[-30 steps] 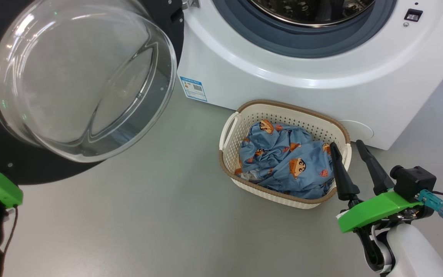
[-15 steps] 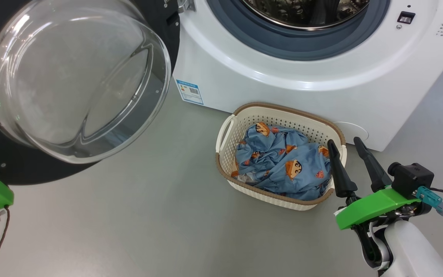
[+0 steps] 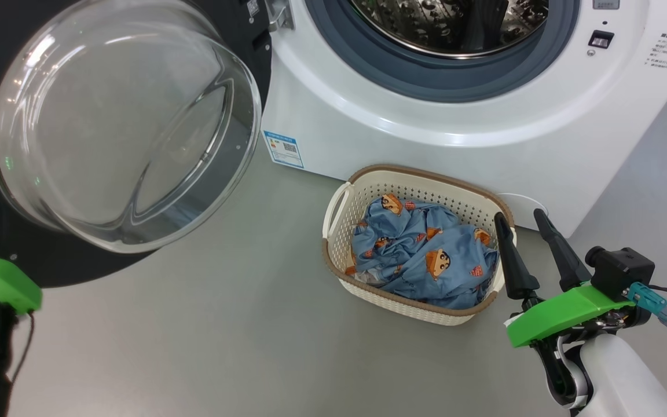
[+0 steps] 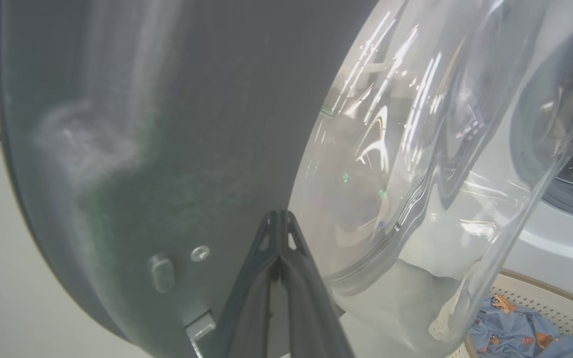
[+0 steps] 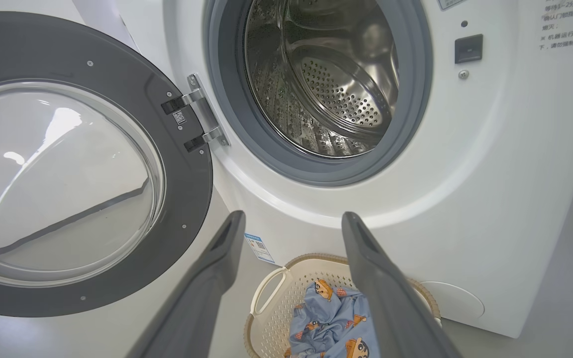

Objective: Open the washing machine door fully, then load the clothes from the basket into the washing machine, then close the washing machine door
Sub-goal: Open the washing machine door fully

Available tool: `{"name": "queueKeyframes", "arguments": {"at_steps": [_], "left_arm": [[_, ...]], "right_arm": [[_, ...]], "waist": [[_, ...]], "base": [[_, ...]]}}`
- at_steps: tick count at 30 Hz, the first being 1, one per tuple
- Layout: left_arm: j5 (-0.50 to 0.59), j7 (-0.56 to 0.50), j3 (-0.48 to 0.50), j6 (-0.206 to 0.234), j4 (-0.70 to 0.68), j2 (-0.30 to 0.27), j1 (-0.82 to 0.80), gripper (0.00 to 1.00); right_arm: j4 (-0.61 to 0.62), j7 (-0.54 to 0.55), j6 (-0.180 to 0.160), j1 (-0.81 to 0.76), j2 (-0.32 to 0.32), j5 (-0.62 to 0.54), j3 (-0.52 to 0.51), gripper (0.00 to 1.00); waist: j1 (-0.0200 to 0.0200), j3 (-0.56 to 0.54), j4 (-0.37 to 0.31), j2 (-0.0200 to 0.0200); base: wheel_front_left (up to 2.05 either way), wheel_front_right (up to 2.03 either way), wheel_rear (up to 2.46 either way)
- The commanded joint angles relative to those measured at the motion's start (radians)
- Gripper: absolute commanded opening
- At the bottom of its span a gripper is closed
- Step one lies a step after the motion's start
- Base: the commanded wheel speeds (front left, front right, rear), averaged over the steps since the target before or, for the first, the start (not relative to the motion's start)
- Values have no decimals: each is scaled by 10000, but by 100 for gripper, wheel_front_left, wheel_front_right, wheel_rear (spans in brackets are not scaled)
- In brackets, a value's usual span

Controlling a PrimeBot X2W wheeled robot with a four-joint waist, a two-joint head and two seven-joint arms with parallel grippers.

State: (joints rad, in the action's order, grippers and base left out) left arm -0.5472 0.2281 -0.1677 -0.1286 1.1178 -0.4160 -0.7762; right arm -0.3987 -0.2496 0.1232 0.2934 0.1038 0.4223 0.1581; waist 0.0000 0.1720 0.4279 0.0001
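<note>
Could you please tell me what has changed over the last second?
The head camera tilted up slightly, showing more of the perforated steel drum; nothing was grasped or released. The round glossy black door stays open, the light blue printed clothes stay in the cream-white perforated plastic basket, the right gripper keeps its jaws open, the left gripper shut.

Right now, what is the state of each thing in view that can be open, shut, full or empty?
washing machine door: open, swung wide on its hinge.
washing machine drum: no clothes seen inside.
basket: upright on the floor, holding the clothes.
clothes: crumpled inside the basket, not yet loaded.
left end effector: shut, by the door's dark inner face.
right end effector: open, holding nothing, by the basket's rim.
</note>
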Motion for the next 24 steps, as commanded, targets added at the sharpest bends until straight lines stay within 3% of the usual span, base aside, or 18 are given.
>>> {"name": "queueKeyframes", "arguments": {"at_steps": [1,6,7,8,14,24], "left_arm": [[-195,134,79,-18,-419,-492,222,0],[-442,230,-180,-19,-1123,-496,746,3],[-494,248,-195,-19,-1275,-482,872,35],[-527,266,-202,-19,-1443,-462,1004,100],[-589,322,-56,21,-2559,-285,1755,100],[-617,334,196,598,-5597,372,3795,100]], "right_arm": [[217,-122,75,-29,31,2,213,100],[250,-122,75,-131,80,28,244,100],[258,-122,75,-152,90,36,254,100],[265,-122,75,-175,102,47,262,100],[315,-122,75,-319,161,78,331,100],[500,-122,75,-530,269,114,810,100]], "waist": [[0,-82,11,-1],[0,-290,-44,-1],[0,-326,-70,-1],[0,-366,-98,-1],[0,-595,-325,-1],[0,-1084,-1205,-1]], "base": [[0,0,0],[0,0,0],[0,0,0],[0,0,0],[0,0,0],[0,0,0]]}}
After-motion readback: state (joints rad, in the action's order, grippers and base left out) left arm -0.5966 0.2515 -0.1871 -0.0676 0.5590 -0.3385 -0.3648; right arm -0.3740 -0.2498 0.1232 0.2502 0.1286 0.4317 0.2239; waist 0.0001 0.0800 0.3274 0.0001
